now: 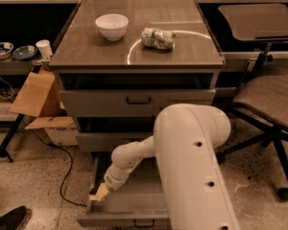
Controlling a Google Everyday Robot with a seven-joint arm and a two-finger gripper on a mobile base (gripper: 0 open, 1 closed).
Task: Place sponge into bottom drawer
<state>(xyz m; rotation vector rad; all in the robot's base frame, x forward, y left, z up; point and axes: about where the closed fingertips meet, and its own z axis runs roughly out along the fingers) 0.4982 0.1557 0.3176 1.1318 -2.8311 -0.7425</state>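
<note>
The bottom drawer (129, 210) stands pulled open below the two shallower grey drawers. My white arm reaches down into its left side. My gripper (100, 193) is low at the drawer's left wall, with pale yellowish fingers showing. The sponge does not show as a separate block; I cannot tell whether it is in the gripper. A white bowl (112, 26) and a green-and-white snack bag (158, 38) sit on the cabinet top.
A cardboard box (36, 97) leans left of the cabinet, with a black cable on the floor. An office chair (271, 99) stands to the right. A side shelf at left holds bowls and a cup (43, 48). A dark shoe (7, 219) is at bottom left.
</note>
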